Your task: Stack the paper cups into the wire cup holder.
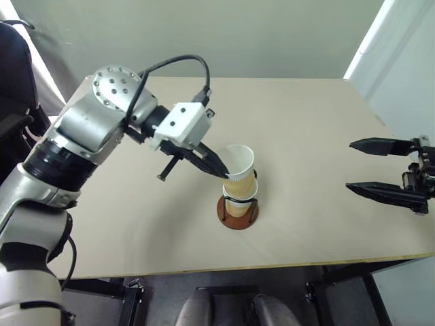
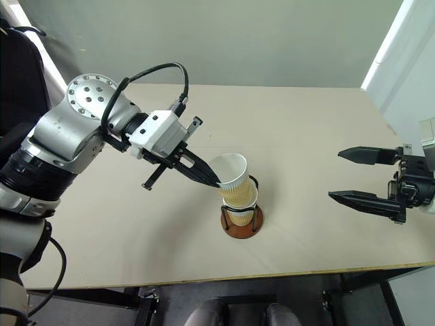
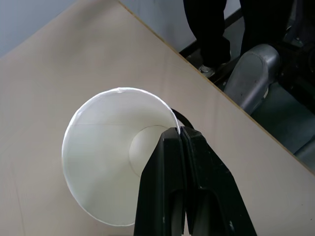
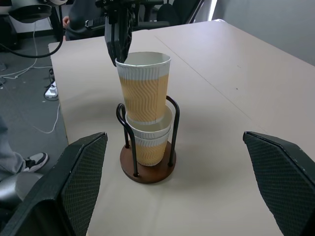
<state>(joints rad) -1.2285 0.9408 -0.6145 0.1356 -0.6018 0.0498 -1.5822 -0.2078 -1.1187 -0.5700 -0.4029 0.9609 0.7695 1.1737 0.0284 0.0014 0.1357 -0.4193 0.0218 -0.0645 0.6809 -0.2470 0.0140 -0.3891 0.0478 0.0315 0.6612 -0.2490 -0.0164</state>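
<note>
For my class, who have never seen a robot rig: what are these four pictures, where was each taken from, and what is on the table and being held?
This is a two-armed humanoid robot. Two pictures come from cameras in its head, looking down; the other two from a camera on each wrist. On the table stands a wire cup holder with paper cups nested in it. The left gripper is shut on the rim of the top cup, which sits partly in the stack. The right gripper hangs open, off to the side, holding nothing.
</note>
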